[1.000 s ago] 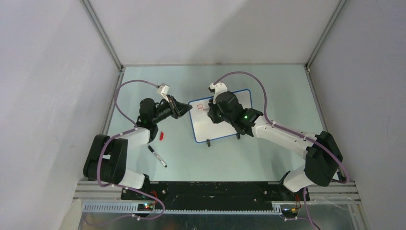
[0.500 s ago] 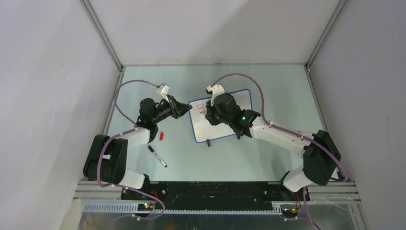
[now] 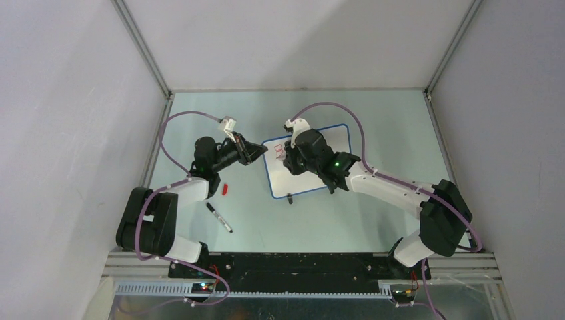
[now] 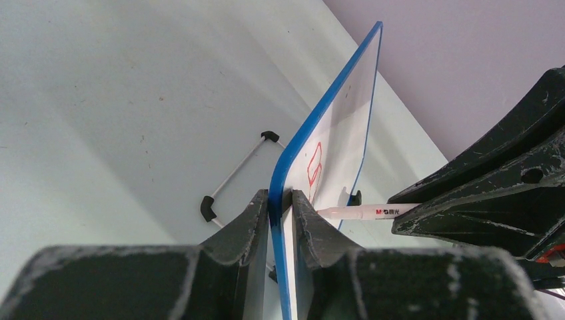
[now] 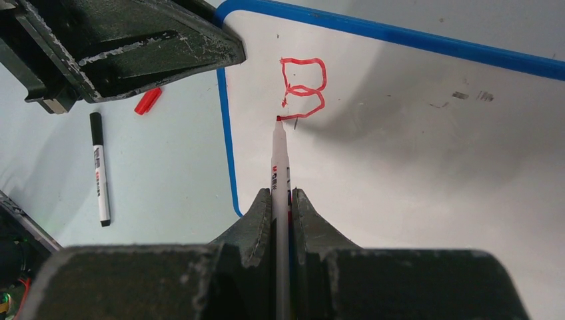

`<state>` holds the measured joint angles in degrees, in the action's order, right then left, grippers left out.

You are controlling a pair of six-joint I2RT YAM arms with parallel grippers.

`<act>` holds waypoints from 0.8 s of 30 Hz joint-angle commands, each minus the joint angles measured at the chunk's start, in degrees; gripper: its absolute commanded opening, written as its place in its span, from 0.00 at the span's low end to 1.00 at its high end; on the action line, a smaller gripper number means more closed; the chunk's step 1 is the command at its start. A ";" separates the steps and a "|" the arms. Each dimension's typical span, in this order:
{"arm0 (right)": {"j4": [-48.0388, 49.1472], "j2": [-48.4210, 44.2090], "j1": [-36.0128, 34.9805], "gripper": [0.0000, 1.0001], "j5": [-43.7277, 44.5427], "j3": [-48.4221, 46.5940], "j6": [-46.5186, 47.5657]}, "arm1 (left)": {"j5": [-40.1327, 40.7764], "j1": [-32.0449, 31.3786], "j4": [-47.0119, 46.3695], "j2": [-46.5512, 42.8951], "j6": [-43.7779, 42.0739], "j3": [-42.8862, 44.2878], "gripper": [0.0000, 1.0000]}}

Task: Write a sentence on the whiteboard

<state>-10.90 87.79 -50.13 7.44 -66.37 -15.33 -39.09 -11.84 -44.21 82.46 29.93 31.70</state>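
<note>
L gripper (image 4: pixel 280 200) is pinched narrow on the left rim of the whiteboard (image 5: pixel 413 167), which sits mid-table, tilted up. R gripper (image 5: pixel 282 197) is clamped tight on a red marker (image 5: pixel 278 153), tip at the board's top-left corner. The sentence (image 5: pixel 303 83) is just a red "B", right above the tip.

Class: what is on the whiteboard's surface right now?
A red letter B near the whiteboard corner, with the marker tip just below it. In the top view the right arm covers part of the board.
</note>
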 commanded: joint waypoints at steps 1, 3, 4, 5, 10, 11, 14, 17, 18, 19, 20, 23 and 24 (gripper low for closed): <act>1.18 0.76 0.59 0.00 1.72 -2.95 0.93 | -1.53 -0.80 -1.10 -2.16 -1.06 0.37 0.21; 1.16 0.79 0.72 0.00 1.78 -3.39 0.93 | -1.49 -0.77 -1.06 -2.08 -1.04 0.38 0.21; 1.10 0.91 0.73 0.00 1.83 -3.49 0.97 | -1.51 -0.80 -1.06 -2.10 -1.02 0.38 0.21; 0.98 0.99 0.80 0.00 1.80 -3.79 1.00 | -1.51 -0.88 -1.06 -2.12 -1.02 0.38 0.21; 0.77 1.20 0.83 0.00 1.92 -4.45 0.95 | -1.43 -0.86 -0.97 -2.12 -1.10 0.44 0.22; 0.81 1.12 0.91 0.00 2.02 -4.51 0.97 | -1.43 -0.84 -0.97 -2.12 -1.10 0.46 0.22; 0.79 1.09 0.93 0.00 2.02 -4.47 1.00 | -1.42 -0.85 -0.95 -2.08 -1.10 0.46 0.22; 0.78 0.88 0.95 0.00 1.78 -4.47 1.01 | -1.46 -0.87 -0.89 -2.04 -1.15 0.46 0.22; 0.68 0.75 0.93 0.00 1.70 -4.52 0.96 | -1.48 -0.90 -0.88 -2.08 -1.13 0.46 0.21; 0.64 0.33 0.96 0.00 1.65 -4.49 0.90 | -1.50 -0.90 -0.88 -2.07 -1.15 0.46 0.22; 0.42 0.04 0.83 0.00 1.68 -4.48 0.91 | -1.53 -0.86 -0.82 -2.10 -1.17 0.46 0.22; 0.07 -1.51 0.50 0.00 2.20 -4.50 1.14 | -1.48 -0.84 -0.64 -2.30 -1.27 0.44 0.21; -0.09 -1.76 0.44 0.00 2.34 -4.48 1.35 | -1.46 -0.83 -0.58 -2.30 -1.28 0.45 0.22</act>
<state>-11.07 88.31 -49.71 7.66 -68.38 -15.25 -39.16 -11.90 -44.27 82.46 29.93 31.70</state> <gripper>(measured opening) 0.136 0.215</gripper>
